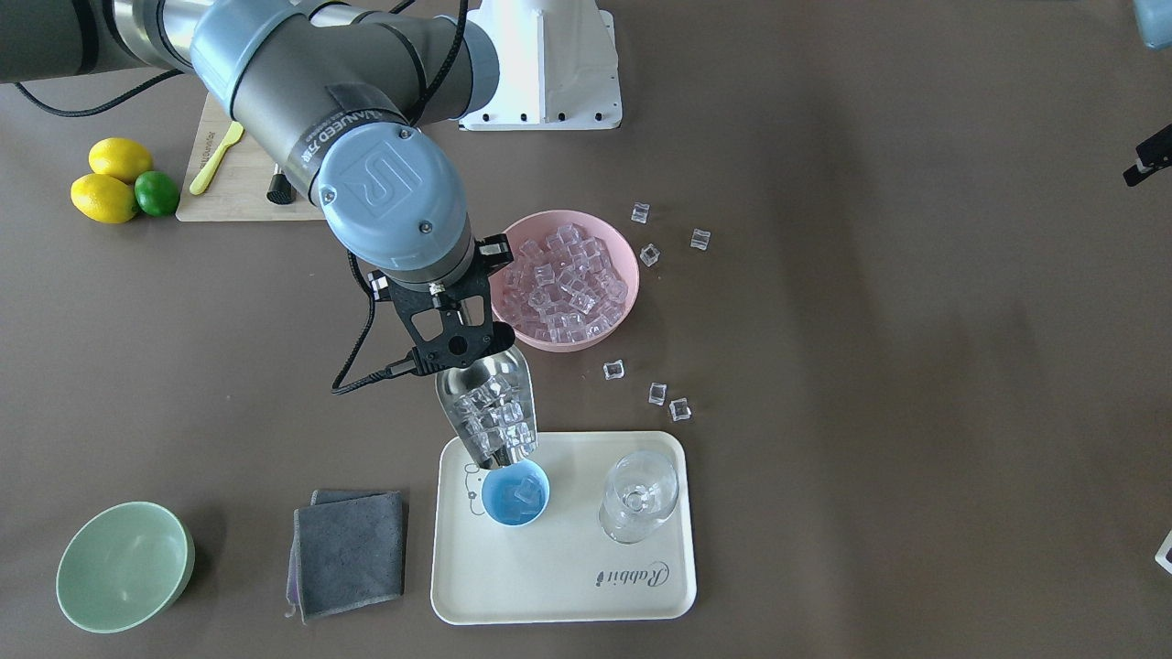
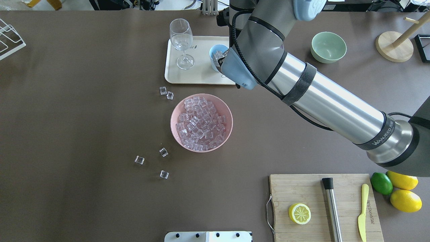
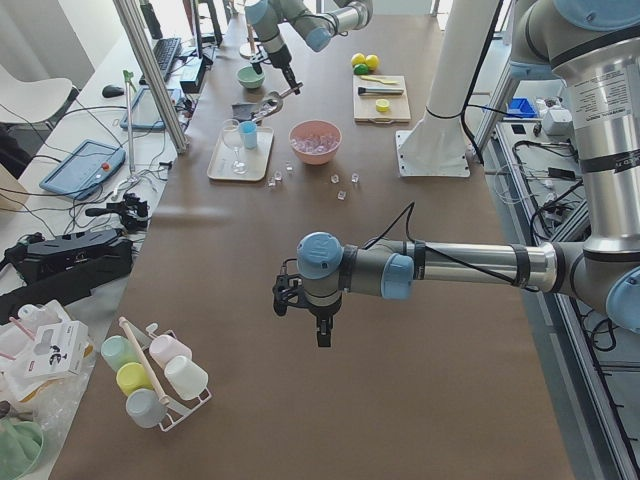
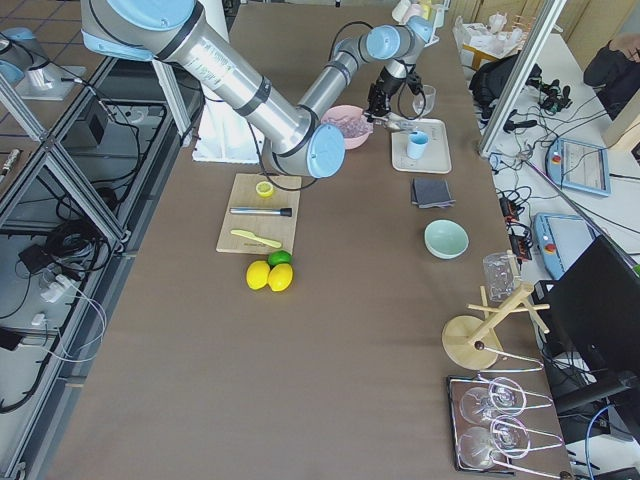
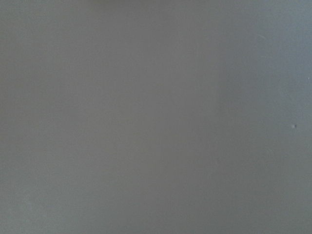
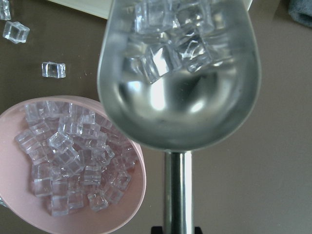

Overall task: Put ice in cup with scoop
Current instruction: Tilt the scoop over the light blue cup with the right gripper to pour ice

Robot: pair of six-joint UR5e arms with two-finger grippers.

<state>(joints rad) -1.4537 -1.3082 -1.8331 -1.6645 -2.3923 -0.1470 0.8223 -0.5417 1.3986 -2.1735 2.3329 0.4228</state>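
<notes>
My right gripper (image 1: 461, 337) is shut on the thin handle of the steel scoop (image 1: 490, 412). The scoop is tilted mouth-down over the light-blue cup (image 1: 515, 494), which stands on the cream tray (image 1: 568, 572). Several ice cubes lie toward the front of the scoop's trough (image 6: 180, 83), and a few lie in the cup. The pink bowl (image 1: 569, 215) behind holds many more ice cubes (image 1: 563, 279). In the overhead view the arm hides most of the cup (image 2: 215, 53). My left gripper (image 3: 320, 335) hangs over bare table far away; I cannot tell whether it is open or shut.
A clear stemmed glass (image 1: 639, 494) stands on the tray beside the cup. Loose cubes (image 1: 613, 370) lie around the pink bowl. A grey cloth (image 1: 350, 554) and a green bowl (image 1: 124, 567) sit beside the tray. A cutting board (image 2: 322, 205) with lemon, steel cylinder and knife is near the robot.
</notes>
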